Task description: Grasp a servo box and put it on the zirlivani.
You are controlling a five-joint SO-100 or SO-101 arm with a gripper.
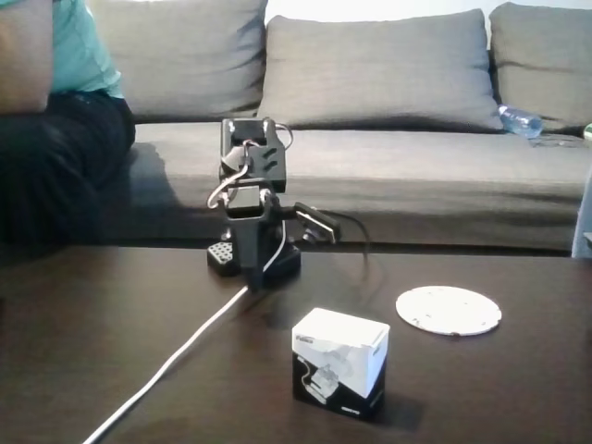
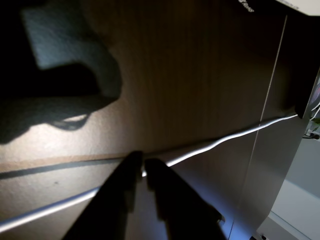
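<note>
In the wrist view the gripper (image 2: 144,167) has its two dark fingers (image 2: 125,190) nearly pressed together with only a thin slit between them, holding nothing, just above a white cable (image 2: 225,140) that crosses the table (image 2: 190,75). In the fixed view the arm (image 1: 252,199) sits folded low at the table's far edge. The servo box (image 1: 339,362) stands upright near the front edge, one corner toward the camera, printed black band lowest. The zirlivani (image 1: 449,309) lies flat, to its right and farther back, apart from it.
</note>
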